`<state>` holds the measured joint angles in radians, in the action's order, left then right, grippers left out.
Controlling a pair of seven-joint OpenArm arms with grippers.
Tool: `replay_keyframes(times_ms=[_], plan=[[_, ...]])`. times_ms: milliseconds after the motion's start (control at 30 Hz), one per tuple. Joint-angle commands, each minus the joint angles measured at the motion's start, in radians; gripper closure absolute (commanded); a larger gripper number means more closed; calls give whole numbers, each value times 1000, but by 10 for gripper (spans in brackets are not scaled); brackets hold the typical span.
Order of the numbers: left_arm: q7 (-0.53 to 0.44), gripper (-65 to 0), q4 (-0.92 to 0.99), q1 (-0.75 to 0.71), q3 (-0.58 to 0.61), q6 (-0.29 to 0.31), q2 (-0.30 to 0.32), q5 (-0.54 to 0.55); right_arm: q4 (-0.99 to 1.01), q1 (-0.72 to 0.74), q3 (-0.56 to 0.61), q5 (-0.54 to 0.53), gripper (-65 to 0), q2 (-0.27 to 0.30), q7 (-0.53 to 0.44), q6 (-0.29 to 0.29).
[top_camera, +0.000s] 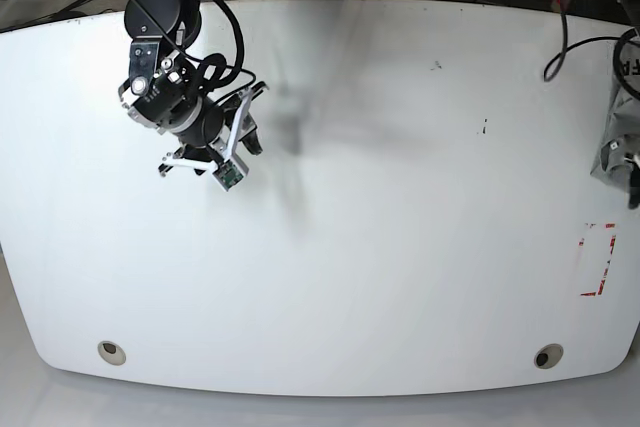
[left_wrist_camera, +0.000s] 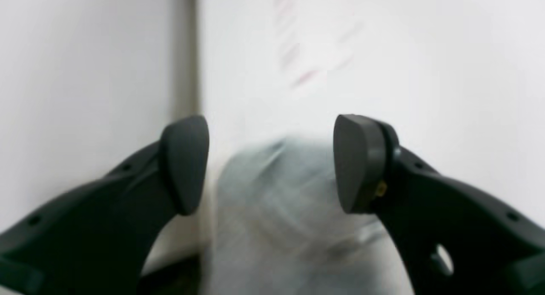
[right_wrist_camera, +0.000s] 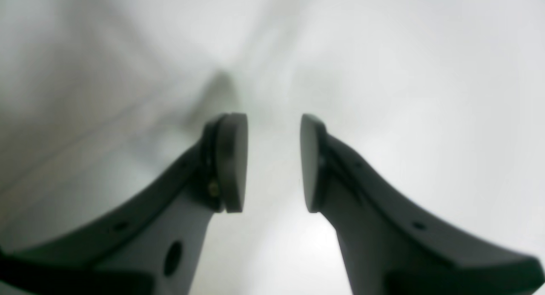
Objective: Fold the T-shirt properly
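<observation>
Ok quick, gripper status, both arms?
Left gripper: open wide, holding nothing; grey cloth lies blurred below.
Right gripper: partly open, nothing between the pads.

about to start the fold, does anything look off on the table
Yes: the T-shirt is not spread on the table. Only a grey bunch shows at the table's right edge in the base view, cut off by the frame. The left wrist view shows it blurred beyond the open left claw.

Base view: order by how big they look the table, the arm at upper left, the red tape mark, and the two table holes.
1. Table
2. Right arm, though it sits nearer the camera
3. Red tape mark
4. The two holes, which look alike
</observation>
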<state>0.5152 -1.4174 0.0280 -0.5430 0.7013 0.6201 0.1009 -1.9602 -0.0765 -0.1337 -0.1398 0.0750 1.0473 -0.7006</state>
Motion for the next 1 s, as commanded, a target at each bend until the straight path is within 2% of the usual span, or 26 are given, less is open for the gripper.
replay_keyframes(times_ms=[0,33,100,233,333,433,467,633,800,967], plan=[[-23,-421,-73,-1,-2,-3,-50,6,-17,24,-24,42,-187,12,-68,2],[-36,-421,-96,-9,16,-7,-84,6,-14,25,-28,81,-187,15,-123,2],[-105,-421,-127,-15,79,-93,-136,6,-1,20,-31,165,-187,18,-263,2],[-327,-421,-139,-106,217,-240,-193,-11,77,-3,-111,299,-189,3,-579,8],[-475,-421,-167,-185,317,-346,-227,-62,164,-15,-183,326,-190,-20,-823,72],[-513,-421,-221,-264,361,-426,-285,-99,252,-41,-241,325,-190,-20,-996,129],[-513,-421,-262,-302,358,-434,-320,-105,275,-59,-249,320,-190,-19,-1039,149],[-513,-421,-392,-480,327,-434,-431,-105,273,-162,-255,306,-190,-11,-1059,160],[-513,-421,-495,-690,321,-434,-543,-105,216,-328,-286,134,-189,-5,-1059,164],[-513,-421,-517,-845,324,-434,-612,-100,184,-477,-294,26,-189,30,-1059,164]])
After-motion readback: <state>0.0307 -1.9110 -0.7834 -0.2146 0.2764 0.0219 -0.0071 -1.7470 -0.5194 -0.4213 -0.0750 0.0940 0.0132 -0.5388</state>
